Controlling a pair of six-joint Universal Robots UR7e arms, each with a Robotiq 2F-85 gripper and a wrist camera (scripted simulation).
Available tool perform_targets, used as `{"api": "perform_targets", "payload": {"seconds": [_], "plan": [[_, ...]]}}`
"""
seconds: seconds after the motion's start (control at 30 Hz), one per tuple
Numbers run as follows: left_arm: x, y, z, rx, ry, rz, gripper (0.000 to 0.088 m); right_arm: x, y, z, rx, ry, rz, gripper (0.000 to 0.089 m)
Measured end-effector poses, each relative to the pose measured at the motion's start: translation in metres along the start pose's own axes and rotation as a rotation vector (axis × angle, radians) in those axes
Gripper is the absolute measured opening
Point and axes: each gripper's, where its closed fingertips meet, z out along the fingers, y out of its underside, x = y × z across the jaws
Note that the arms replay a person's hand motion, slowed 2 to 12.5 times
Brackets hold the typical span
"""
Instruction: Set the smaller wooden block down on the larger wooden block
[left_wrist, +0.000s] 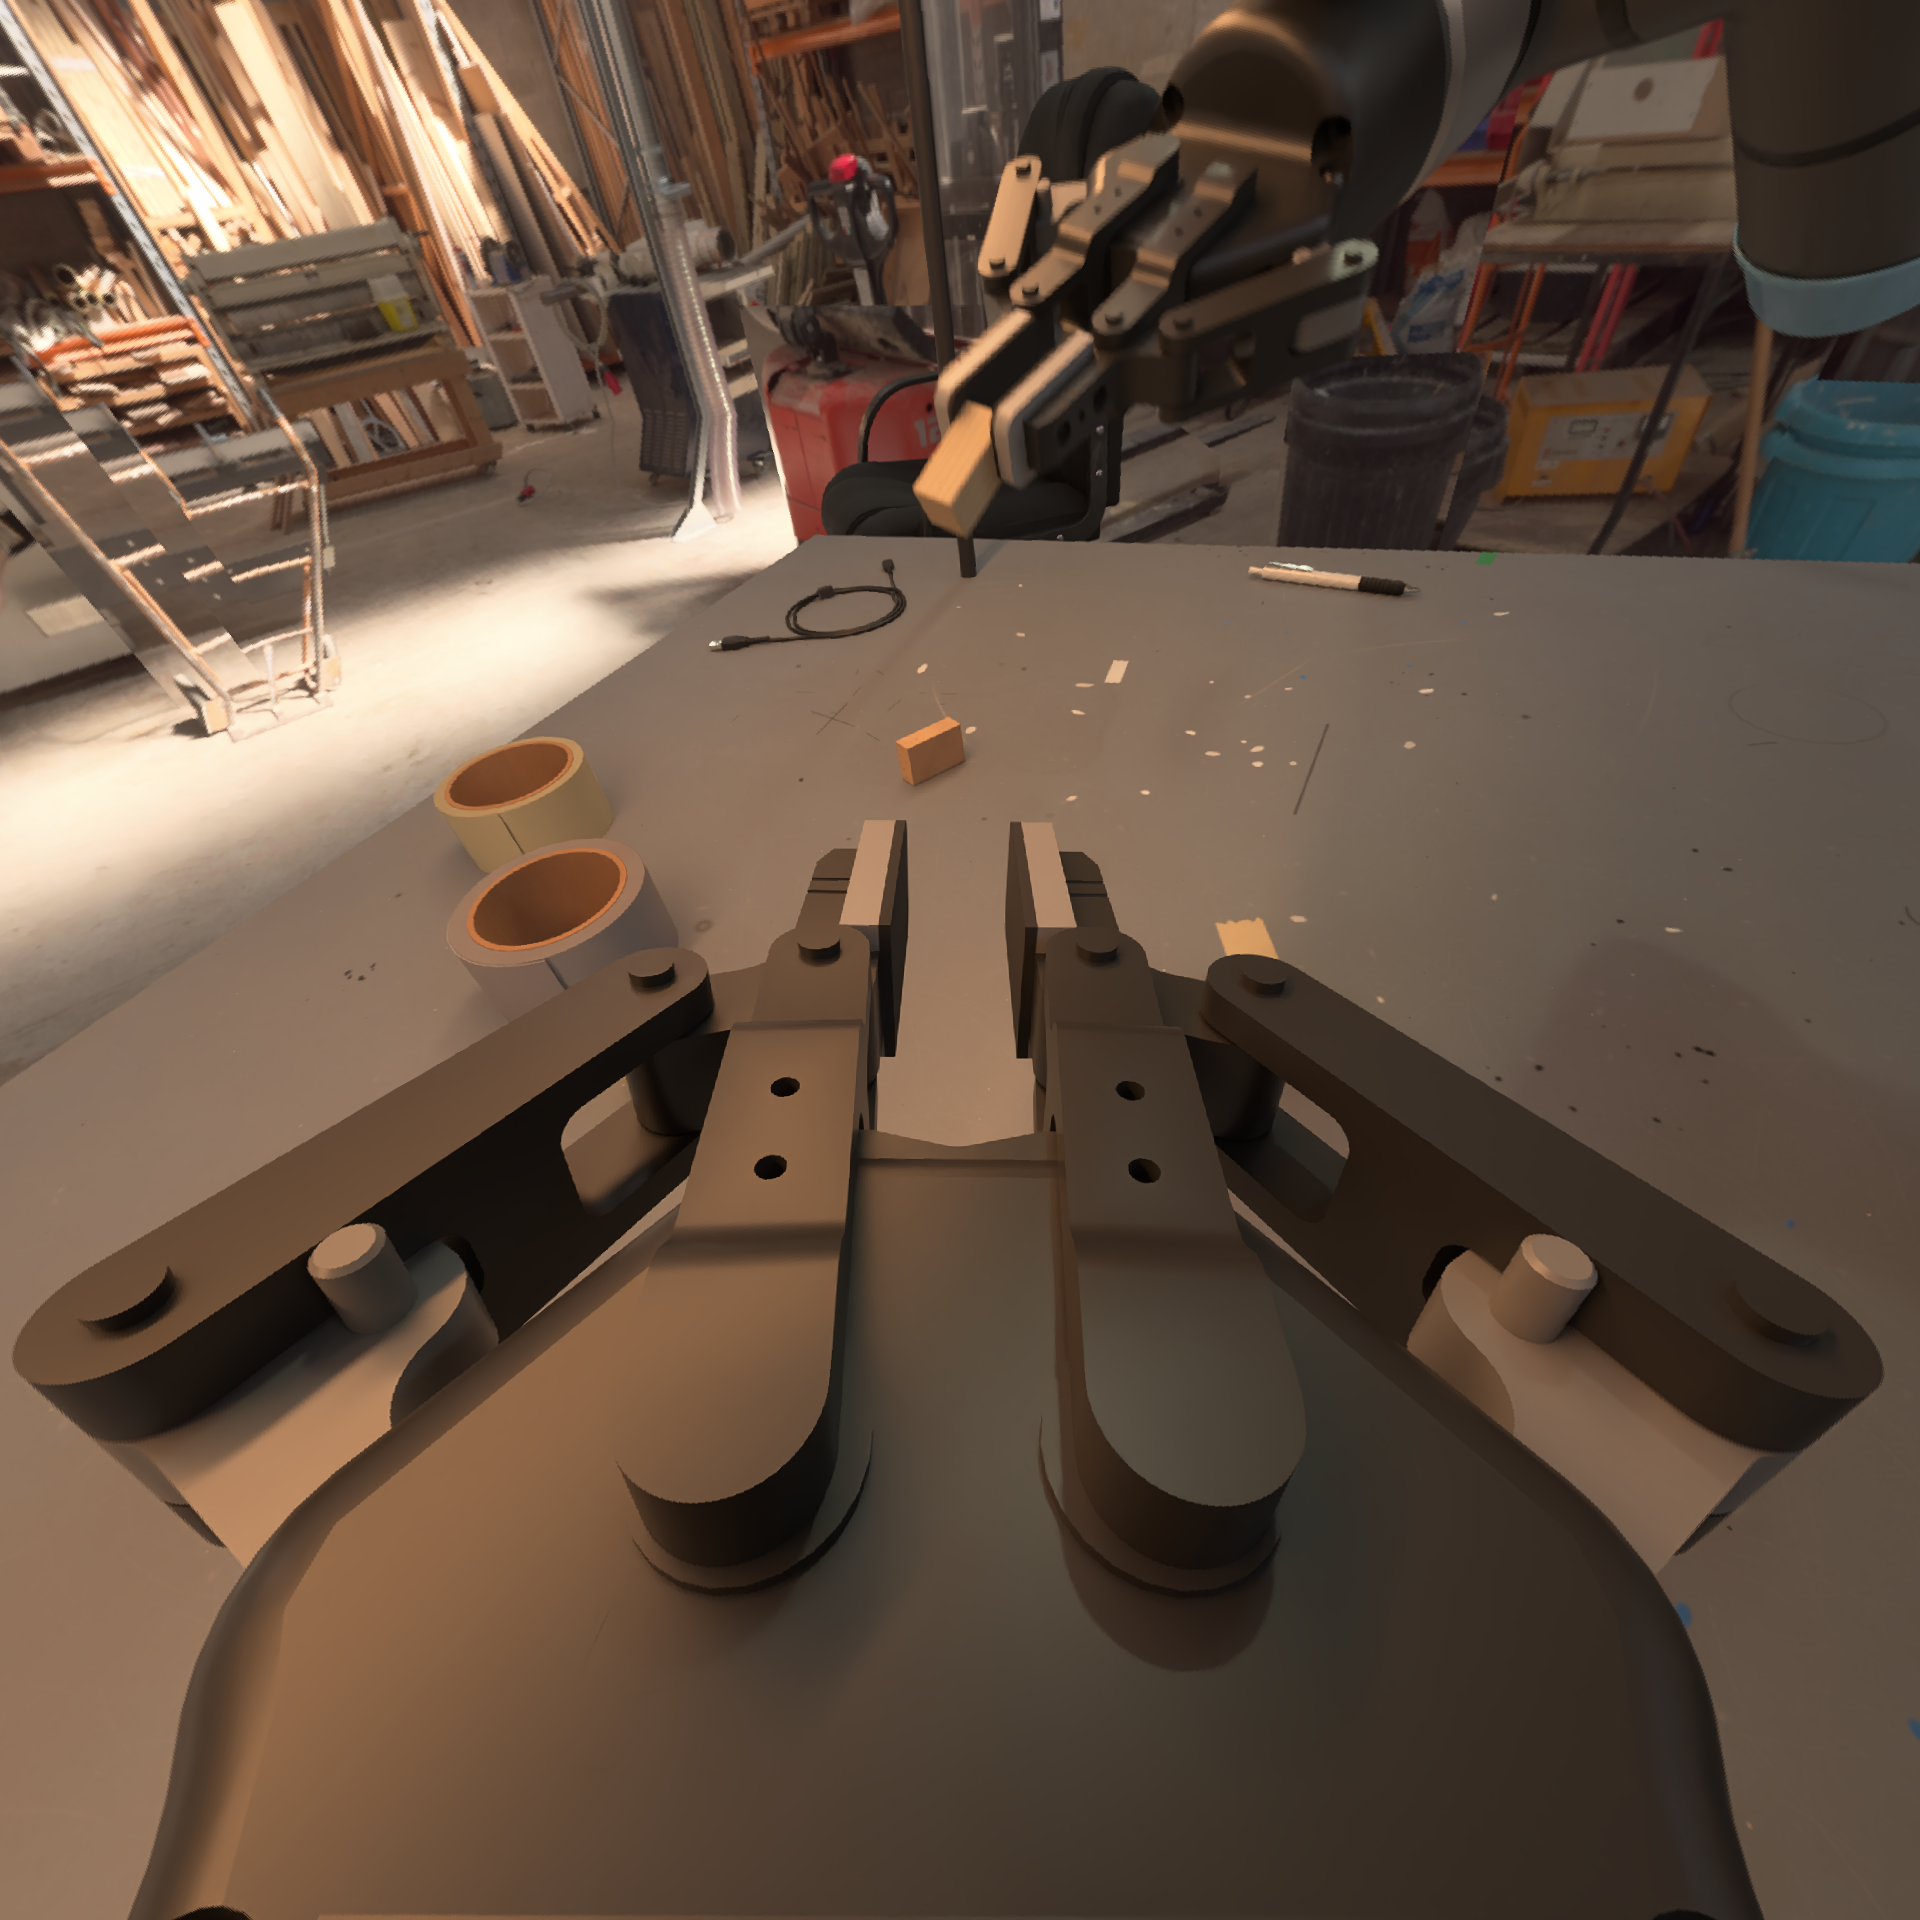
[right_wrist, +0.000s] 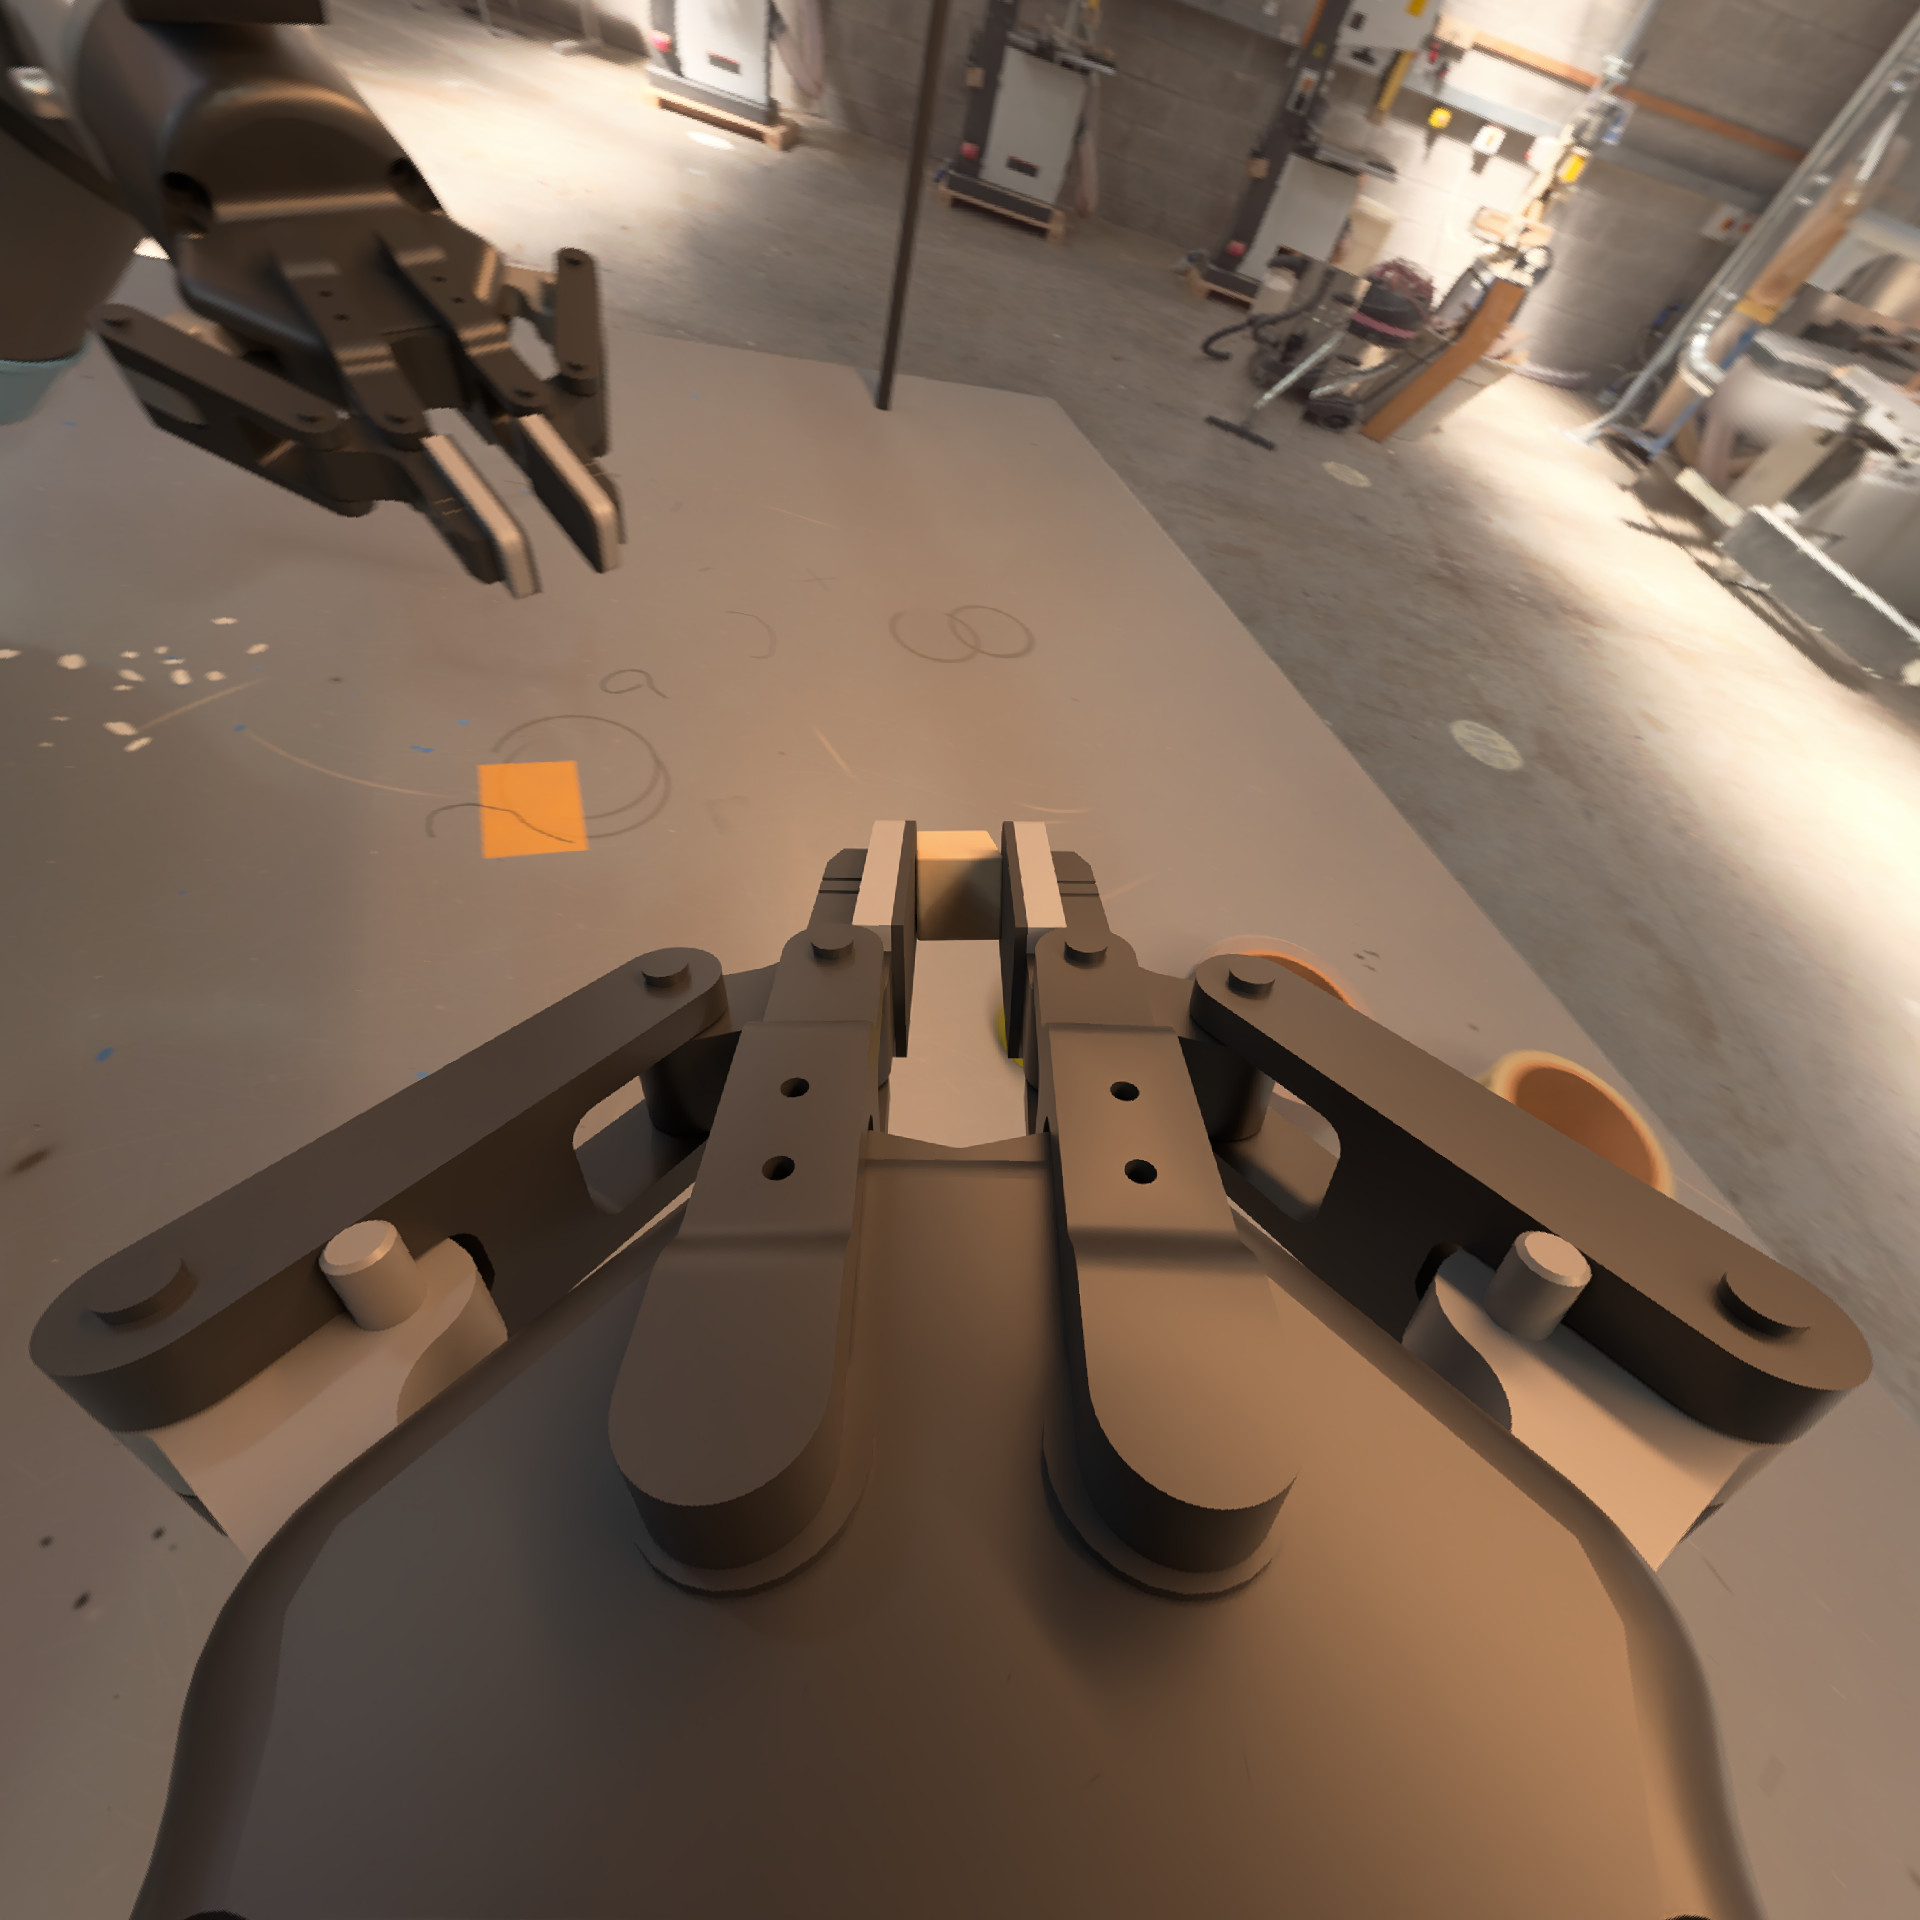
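Observation:
My right gripper is shut on the smaller wooden block, a pale cube held between its pads. In the left wrist view the right gripper holds this block in the air, well above the far part of the table. The larger wooden block, flat and orange-brown, lies on the grey table; in the right wrist view it cannot be made out. My left gripper is open and empty, short of the larger block, and also shows in the right wrist view.
Two tape rolls stand near the table's left edge, also in the right wrist view. A black cable and a marker pen lie near the far edge. A thin pole rises at the table's edge.

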Motion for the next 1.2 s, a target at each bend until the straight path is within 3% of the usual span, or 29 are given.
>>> {"api": "perform_targets", "payload": {"seconds": [0.27,0.53,0.87,1.2], "plan": [[0.001,0.012,0.003,-0.053,-0.004,0.010,0.0171,0.072,0.016,-0.047,-0.127,0.193,0.003,0.0144],[0.004,0.021,0.010,-0.098,0.009,0.014,0.0171,0.133,0.077,-0.088,-0.386,0.314,0.068,0.0144],[0.008,0.031,0.018,-0.150,0.026,0.020,0.0171,0.157,0.158,-0.095,-0.629,0.247,0.133,0.0144],[0.012,0.037,0.024,-0.184,0.045,0.020,0.0172,0.160,0.209,-0.072,-0.768,0.175,0.127,0.0144]]}}
